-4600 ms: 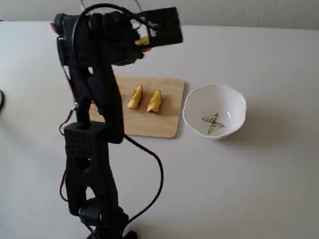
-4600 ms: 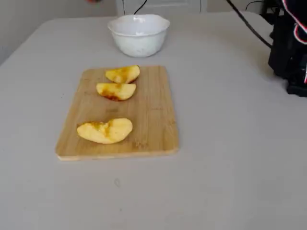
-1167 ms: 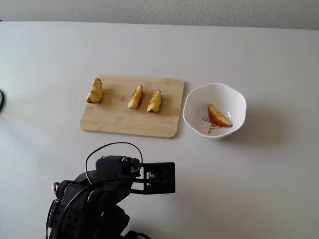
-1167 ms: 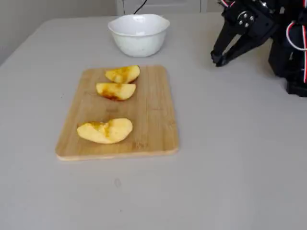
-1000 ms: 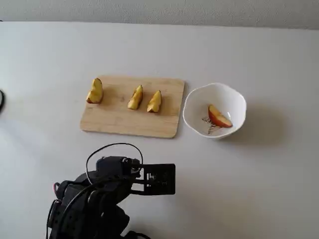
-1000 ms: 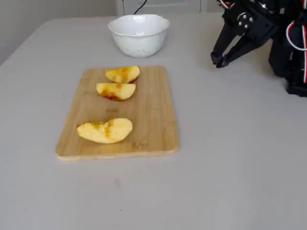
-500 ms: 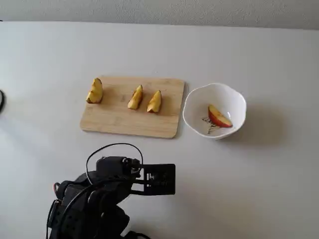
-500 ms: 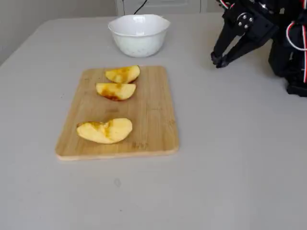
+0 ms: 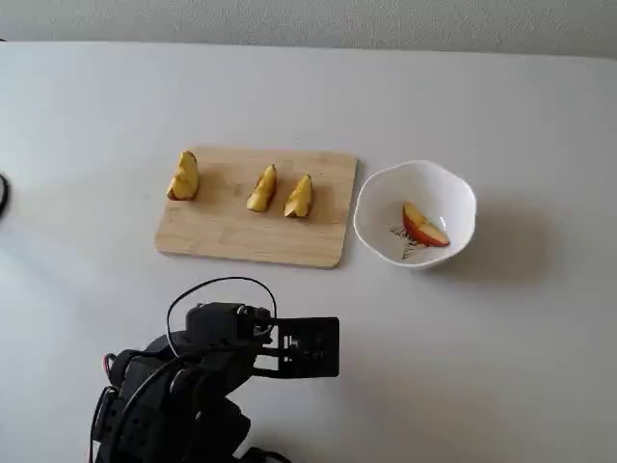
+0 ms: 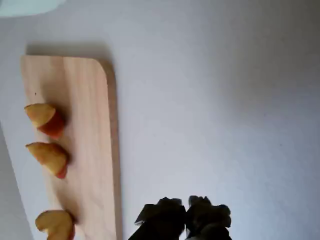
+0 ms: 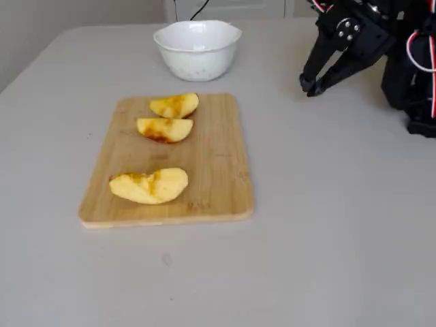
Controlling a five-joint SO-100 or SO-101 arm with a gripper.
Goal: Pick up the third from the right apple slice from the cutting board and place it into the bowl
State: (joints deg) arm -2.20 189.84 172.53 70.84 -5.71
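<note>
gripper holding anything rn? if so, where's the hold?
Nothing is held. The gripper is empty, its fingers shut, off the cutting board. The apple slice lies in the bowl.

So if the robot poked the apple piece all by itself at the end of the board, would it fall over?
Probably not. That lone slice lies on its broad side on the cutting board, so a nudge would likely just slide or rock it. Its cut face looks moist, so it may slip in a grip. It seems firm, not floppy, holding its curved shape.
</note>
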